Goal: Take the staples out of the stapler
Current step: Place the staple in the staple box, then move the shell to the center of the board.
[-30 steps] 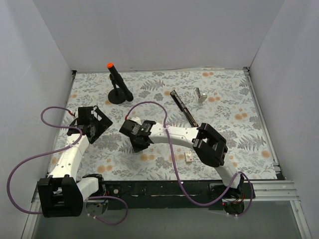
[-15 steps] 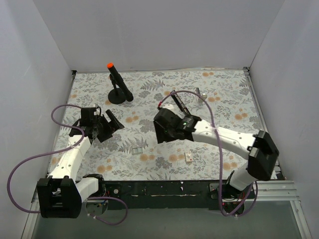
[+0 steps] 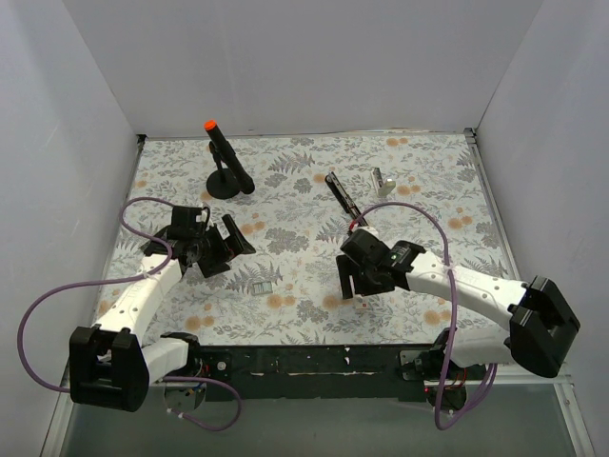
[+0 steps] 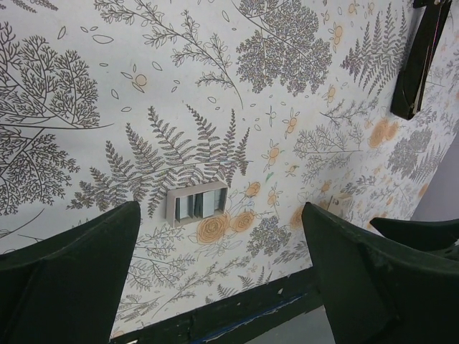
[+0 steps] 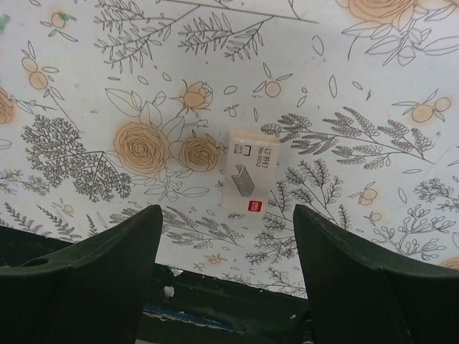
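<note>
The stapler (image 3: 348, 204), a slim black bar, lies on the flowered mat right of centre, toward the back, and both grippers are away from it. My left gripper (image 3: 238, 242) (image 4: 221, 233) is open and hangs over the mat, just left of a small open tray (image 3: 259, 284) (image 4: 197, 203) that holds strips of staples. My right gripper (image 3: 354, 288) (image 5: 227, 215) is open with nothing between its fingers. It hovers near the front edge over a small white staple box (image 5: 246, 170).
A black post with an orange tip (image 3: 224, 162) stands on a round base at the back left. A small white block (image 3: 383, 181) sits to the right of the stapler. White walls close in three sides. The table's black front edge (image 5: 215, 301) is just beyond the right fingers.
The right arm swung from left of centre to the front, right of centre, and its jaws opened. The staple tray it covered now lies bare. The left gripper moved right and forward.
</note>
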### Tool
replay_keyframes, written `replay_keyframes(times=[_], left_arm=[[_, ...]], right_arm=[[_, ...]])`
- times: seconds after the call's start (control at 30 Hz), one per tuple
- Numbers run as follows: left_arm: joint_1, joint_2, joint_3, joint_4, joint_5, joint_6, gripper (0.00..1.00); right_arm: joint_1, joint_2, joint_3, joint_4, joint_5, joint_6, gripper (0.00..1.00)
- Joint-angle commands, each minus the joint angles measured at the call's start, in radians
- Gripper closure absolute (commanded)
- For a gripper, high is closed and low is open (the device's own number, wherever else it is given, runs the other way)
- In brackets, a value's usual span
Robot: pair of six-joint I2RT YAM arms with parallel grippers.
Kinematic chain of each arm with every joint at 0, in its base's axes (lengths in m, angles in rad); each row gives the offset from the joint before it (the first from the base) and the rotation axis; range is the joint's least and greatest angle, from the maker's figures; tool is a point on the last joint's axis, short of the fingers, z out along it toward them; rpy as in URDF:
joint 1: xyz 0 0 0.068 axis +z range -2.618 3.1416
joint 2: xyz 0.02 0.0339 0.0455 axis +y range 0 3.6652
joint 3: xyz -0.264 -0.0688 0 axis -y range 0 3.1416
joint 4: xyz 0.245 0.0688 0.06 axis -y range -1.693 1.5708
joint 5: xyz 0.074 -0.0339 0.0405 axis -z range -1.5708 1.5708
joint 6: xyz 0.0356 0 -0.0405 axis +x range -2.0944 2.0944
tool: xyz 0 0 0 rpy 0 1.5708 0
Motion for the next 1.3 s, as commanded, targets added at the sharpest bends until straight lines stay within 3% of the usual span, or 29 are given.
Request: replay_keyframes(times=[0.0, 0.5, 0.9, 1.07, 1.27], left_arm=[[0.002, -0.002, 0.005, 0.009, -0.006, -0.024, 0.02], [0.002, -0.011, 0.056, -0.019, -0.135, 0.049, 0.02], [0.004, 0.017, 0.050, -0.036, -0.189, -0.043, 0.05], [0.002, 0.014, 0.042, -0.033, -0.198, -0.083, 0.08], [0.002, 0.014, 0.047, -0.083, -0.290, -0.187, 0.10]], right_arm=[[-0.008, 0.008, -0.033, 0.051, -0.064, -0.010, 0.18], [-0.009, 0.047, -0.134, 0.133, -0.141, 0.039, 0.18], [0.002, 0.034, -0.170, 0.330, -0.219, 0.126, 0.18], [0.014, 0.158, -0.063, 0.439, -0.279, 0.145, 0.18], [0.025, 0.263, 0.066, 0.410, -0.300, 0.084, 0.18]])
